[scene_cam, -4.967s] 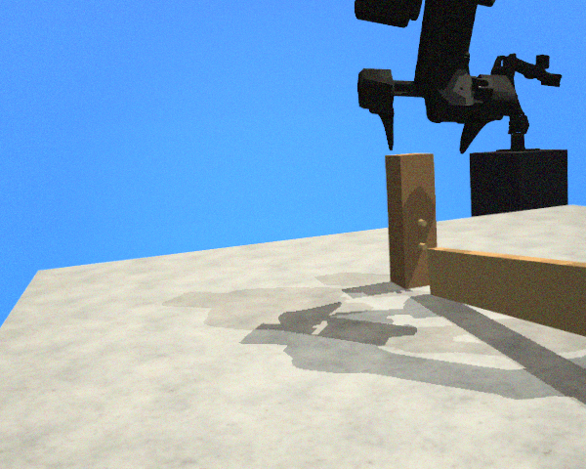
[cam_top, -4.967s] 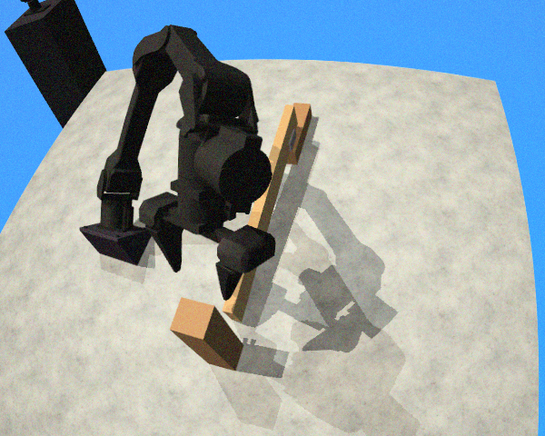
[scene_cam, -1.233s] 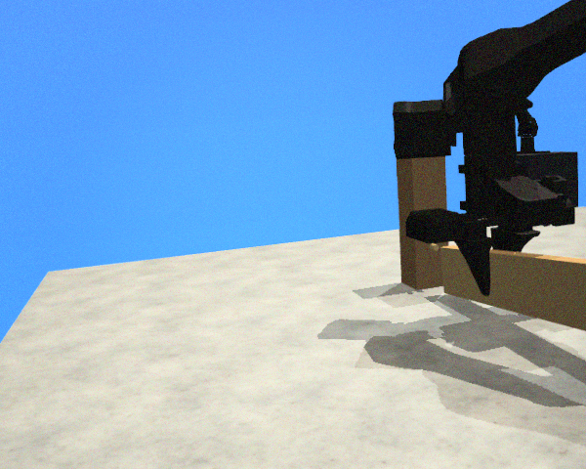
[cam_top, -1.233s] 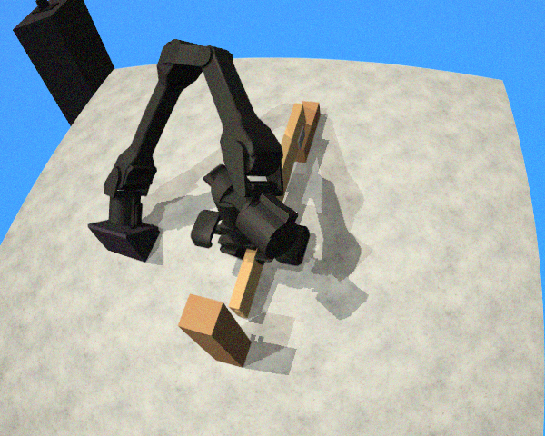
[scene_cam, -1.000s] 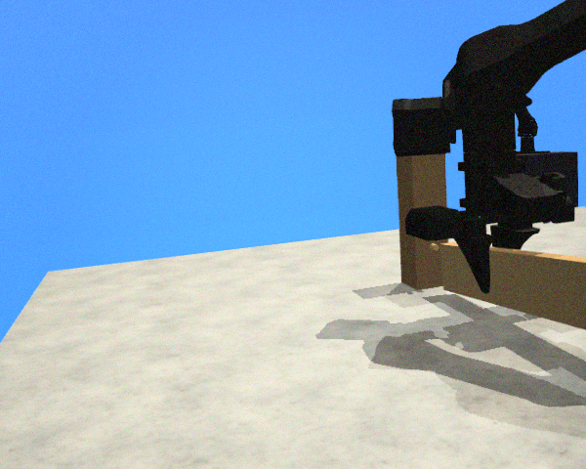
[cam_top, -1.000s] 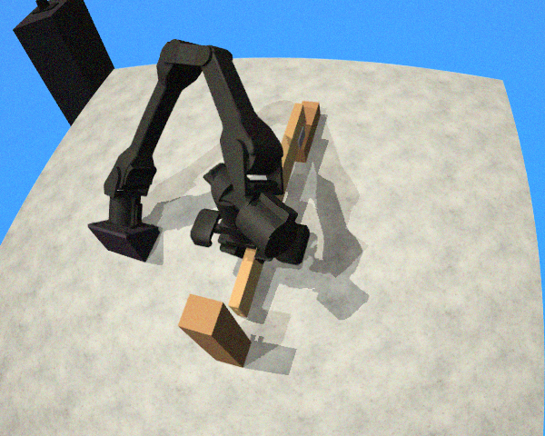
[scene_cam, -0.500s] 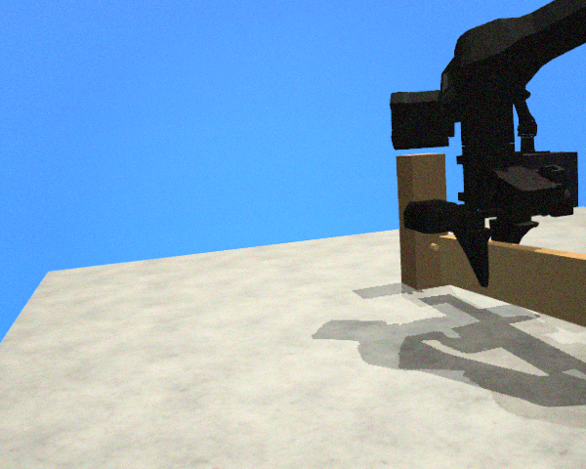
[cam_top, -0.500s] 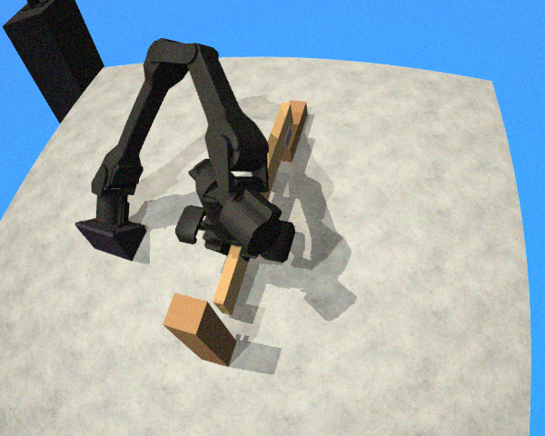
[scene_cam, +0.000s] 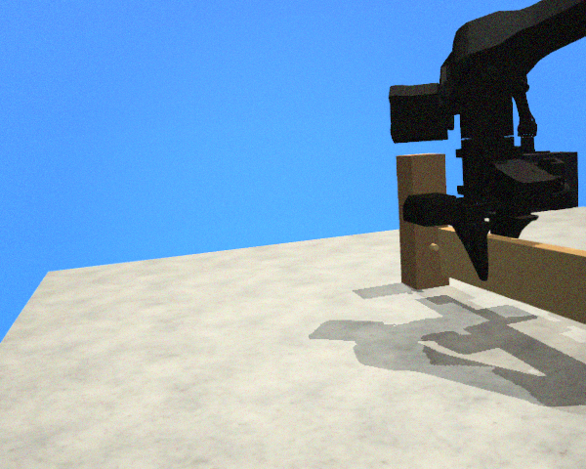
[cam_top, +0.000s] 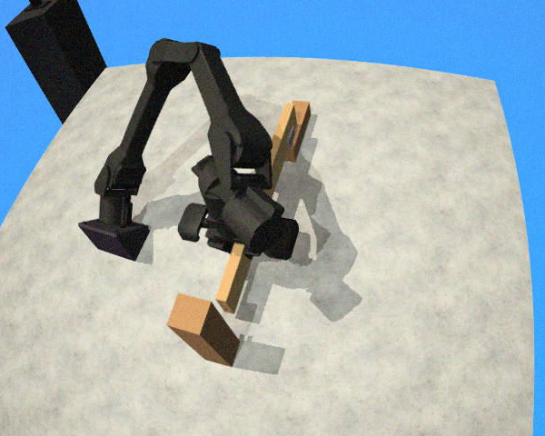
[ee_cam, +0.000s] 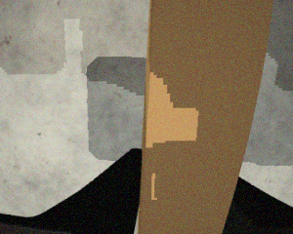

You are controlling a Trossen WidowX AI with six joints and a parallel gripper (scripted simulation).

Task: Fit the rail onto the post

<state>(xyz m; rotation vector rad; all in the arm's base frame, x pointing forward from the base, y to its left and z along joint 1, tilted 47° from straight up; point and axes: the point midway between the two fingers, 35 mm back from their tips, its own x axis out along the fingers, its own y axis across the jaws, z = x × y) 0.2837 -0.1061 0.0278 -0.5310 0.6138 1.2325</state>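
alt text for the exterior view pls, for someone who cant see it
A black gripper is shut on a long wooden rail, holding its near end raised beside an upright wooden post. One small peg shows on the post near the rail's end, above a mottled grey table.

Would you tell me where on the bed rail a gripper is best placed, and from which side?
Grip the rail across its two long side faces, a little back from the post end, coming down from above. Its narrow width fits between the fingers, as the gripper shut on it shows, and the holed end stays free for the peg.
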